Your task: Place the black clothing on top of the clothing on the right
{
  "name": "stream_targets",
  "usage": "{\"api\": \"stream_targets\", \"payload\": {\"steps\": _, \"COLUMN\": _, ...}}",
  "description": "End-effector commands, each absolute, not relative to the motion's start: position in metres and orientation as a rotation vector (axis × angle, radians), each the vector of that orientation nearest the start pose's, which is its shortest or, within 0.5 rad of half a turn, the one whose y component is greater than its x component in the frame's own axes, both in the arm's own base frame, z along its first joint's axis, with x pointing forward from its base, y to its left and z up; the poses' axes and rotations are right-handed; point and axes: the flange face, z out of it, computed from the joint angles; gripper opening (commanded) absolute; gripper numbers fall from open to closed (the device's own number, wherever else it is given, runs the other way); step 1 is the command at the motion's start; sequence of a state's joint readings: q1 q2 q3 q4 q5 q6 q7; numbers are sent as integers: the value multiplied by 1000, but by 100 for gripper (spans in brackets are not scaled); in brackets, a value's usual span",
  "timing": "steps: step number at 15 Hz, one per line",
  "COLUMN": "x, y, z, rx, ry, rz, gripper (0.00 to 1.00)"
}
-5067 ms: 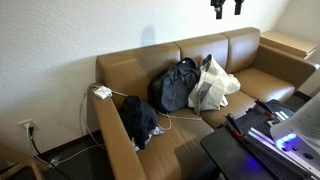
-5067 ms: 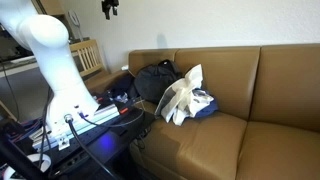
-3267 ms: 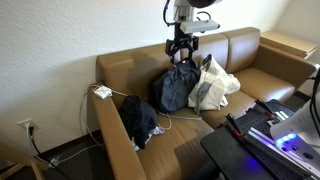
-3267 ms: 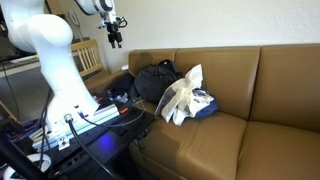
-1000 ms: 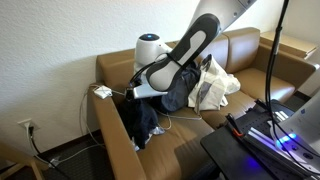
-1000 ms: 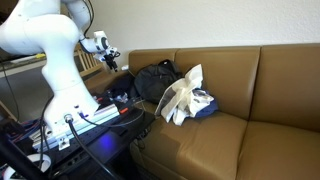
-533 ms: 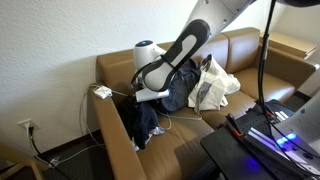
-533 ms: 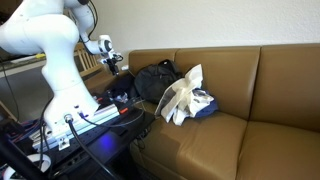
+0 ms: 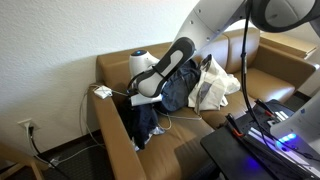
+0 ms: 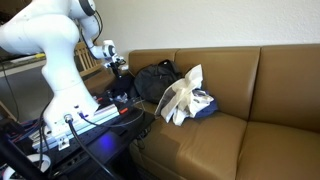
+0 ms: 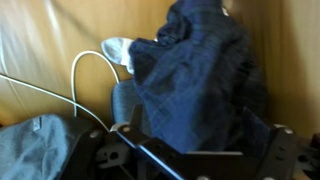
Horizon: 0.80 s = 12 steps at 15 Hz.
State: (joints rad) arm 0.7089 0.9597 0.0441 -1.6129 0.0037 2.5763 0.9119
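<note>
The black clothing lies crumpled on the sofa seat beside the armrest. In the wrist view it fills the middle as dark blue-black fabric. My gripper hangs just above it, also seen in an exterior view. In the wrist view the jaws are open, one finger on each side of the fabric. Further along the seat lies a dark bag with a white garment against it; both show in an exterior view, the bag and the white garment.
A white cable loops over the brown sofa next to the black clothing. A white adapter sits on the armrest. A grey cloth lies at the lower left of the wrist view. A dark table stands in front.
The arm has come down from high above the sofa back to the armrest end. Over the last second the gripper has sunk closer onto the black clothing.
</note>
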Motion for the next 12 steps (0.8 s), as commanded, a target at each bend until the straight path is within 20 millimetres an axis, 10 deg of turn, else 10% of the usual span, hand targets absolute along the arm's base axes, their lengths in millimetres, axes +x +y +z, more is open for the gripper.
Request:
{"api": "stream_targets", "payload": {"steps": 1, "x": 478, "y": 467, "z": 112, "rx": -3006, "ry": 207, "rz": -185, "gripper": 100}}
{"api": "stream_targets", "payload": {"steps": 10, "x": 479, "y": 488, "z": 122, "rx": -3016, "ry": 164, "rz": -222, "gripper": 100}}
{"api": "stream_targets", "payload": {"steps": 12, "x": 485, "y": 480, "z": 99, "rx": -3072, "ry": 220, "rz": -145, "gripper": 100}}
